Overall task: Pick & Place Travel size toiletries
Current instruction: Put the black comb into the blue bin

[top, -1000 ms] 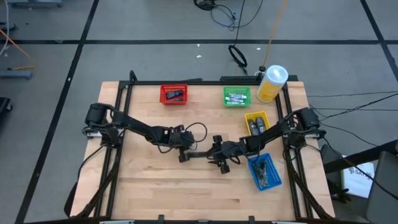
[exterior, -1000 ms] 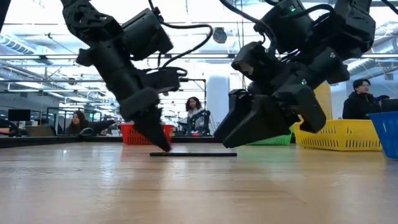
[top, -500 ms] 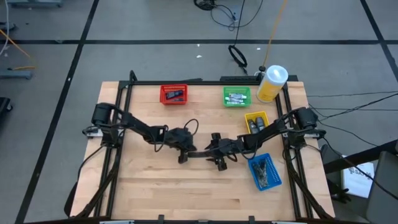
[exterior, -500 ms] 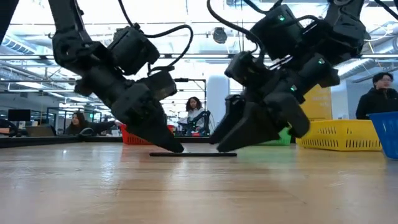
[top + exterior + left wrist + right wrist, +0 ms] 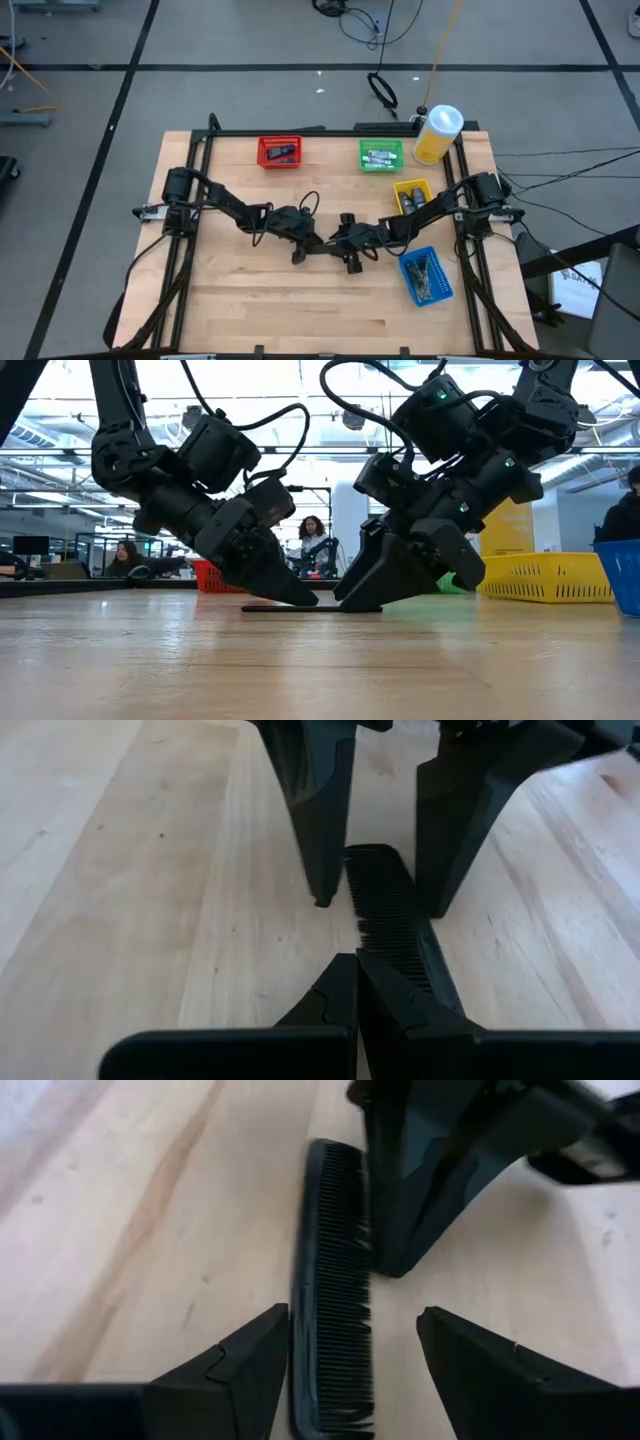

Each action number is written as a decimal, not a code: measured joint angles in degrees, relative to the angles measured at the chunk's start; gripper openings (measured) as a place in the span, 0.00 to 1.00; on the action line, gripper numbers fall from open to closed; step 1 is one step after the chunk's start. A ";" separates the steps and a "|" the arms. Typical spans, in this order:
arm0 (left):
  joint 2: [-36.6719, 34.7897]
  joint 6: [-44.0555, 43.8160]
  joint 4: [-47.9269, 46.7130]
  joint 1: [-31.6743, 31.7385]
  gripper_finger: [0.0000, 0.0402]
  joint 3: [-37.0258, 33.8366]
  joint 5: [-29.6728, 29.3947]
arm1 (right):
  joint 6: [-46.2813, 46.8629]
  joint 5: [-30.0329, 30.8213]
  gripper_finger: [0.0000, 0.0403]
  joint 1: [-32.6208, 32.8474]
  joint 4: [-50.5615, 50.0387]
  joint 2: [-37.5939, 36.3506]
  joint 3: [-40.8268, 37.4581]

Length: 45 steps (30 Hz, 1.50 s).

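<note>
A black comb (image 5: 330, 1270) lies flat on the wooden table near its middle, a thin dark line in the low view (image 5: 275, 608). My left gripper (image 5: 355, 965) is shut, tips down at the comb's toothed edge about halfway along. My right gripper (image 5: 350, 1345) is open and straddles the comb's right end, one finger on each side; I cannot tell whether either finger touches it. Small dark and silvery toiletries lie in the red bin (image 5: 279, 152), green bin (image 5: 381, 155), yellow bin (image 5: 411, 196) and blue bin (image 5: 426, 277). My left gripper meets the comb's toothed edge (image 5: 362, 925) with its shut fingertips (image 5: 390, 1260), slanting down from the table's left. Whether the tips rest on the teeth or just beside them I cannot tell. The comb stays flat on the table.
A large yellow bottle with a white cap (image 5: 437, 133) stands at the far right corner. A black frame (image 5: 330, 131) runs along the table's far and side edges. Bare wood lies toward the near edge (image 5: 300, 310). People sit in the room behind (image 5: 310, 545).
My left gripper has slid along the comb toward the table's right and tipped lower. My right gripper has moved toward the table's far side and come down over the comb's right end. The comb has stayed where it was.
</note>
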 joint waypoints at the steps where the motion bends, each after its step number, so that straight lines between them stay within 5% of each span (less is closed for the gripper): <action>1: 0.28 -0.28 0.25 -0.01 0.00 0.02 0.12 | -0.76 0.91 0.54 0.04 0.11 0.00 0.00; 40: 1.31 -0.88 2.53 1.45 0.00 -0.20 -0.06 | -21.82 3.73 0.53 0.22 5.10 0.35 2.16; 45: 1.38 -0.86 3.04 1.45 0.00 -0.22 -0.55 | -21.95 8.15 0.53 -0.07 6.12 0.17 2.51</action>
